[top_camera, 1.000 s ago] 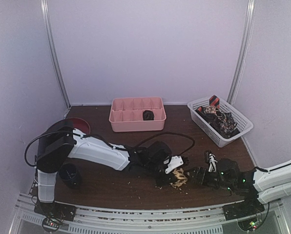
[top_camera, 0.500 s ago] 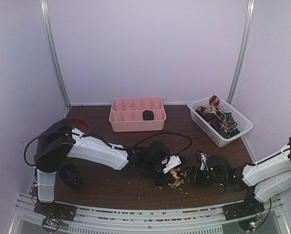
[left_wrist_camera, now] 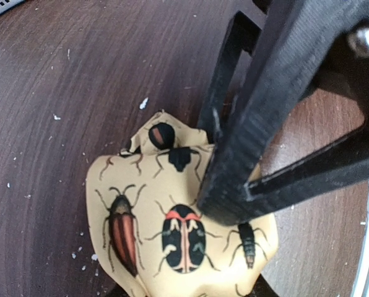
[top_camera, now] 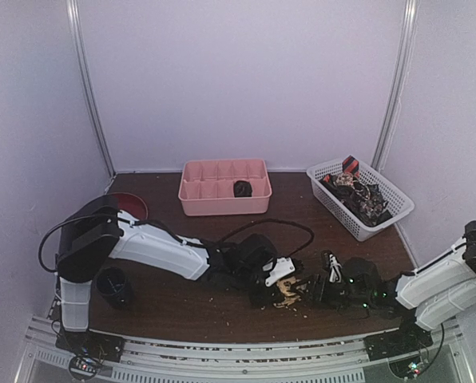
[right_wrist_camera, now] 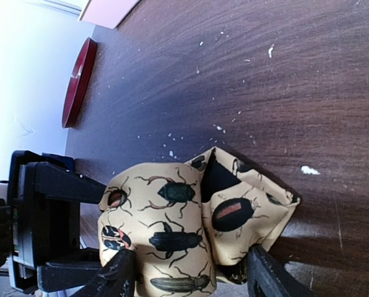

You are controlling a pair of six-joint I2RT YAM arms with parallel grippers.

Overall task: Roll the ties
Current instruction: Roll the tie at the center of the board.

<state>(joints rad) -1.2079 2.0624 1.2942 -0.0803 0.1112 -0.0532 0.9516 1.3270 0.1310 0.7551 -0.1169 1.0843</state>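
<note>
Tan tie [top_camera: 288, 292], printed with beetles in black, red and brown, lies crumpled in a loose bundle on the table [top_camera: 186, 309], near edge, a little right of centre. Both arms reach in low and meet at it, left arm from the left, right arm from the right. Right end effector [right_wrist_camera: 192, 272]: its two fingers [right_wrist_camera: 119, 275] sit on either side of the bundle's near part with cloth bulging between them, so it is closed on the tan tie. Left end effector [top_camera: 276, 286]: jaws stand part-way apart at the bundle's left end. The wrist views cut off the tips, so I cannot tell whether they press the cloth or merely flank it. The two end effectors are almost touching across the bundle. Pale crumbs [right_wrist_camera: 308, 169] are scattered over the dark wood around it. Far centre is a pink tray [top_camera: 222, 209] with a dark tie [top_camera: 242, 189] rolled up inside, right of the tray's middle. Far right is a white basket [top_camera: 367, 230] holding a heap of ties [top_camera: 358, 194], dark and red-and-black. A red dish [top_camera: 132, 204] sits at far left behind the left arm. A dark cup [top_camera: 114, 286] stands near left, beside that arm's base.
</note>
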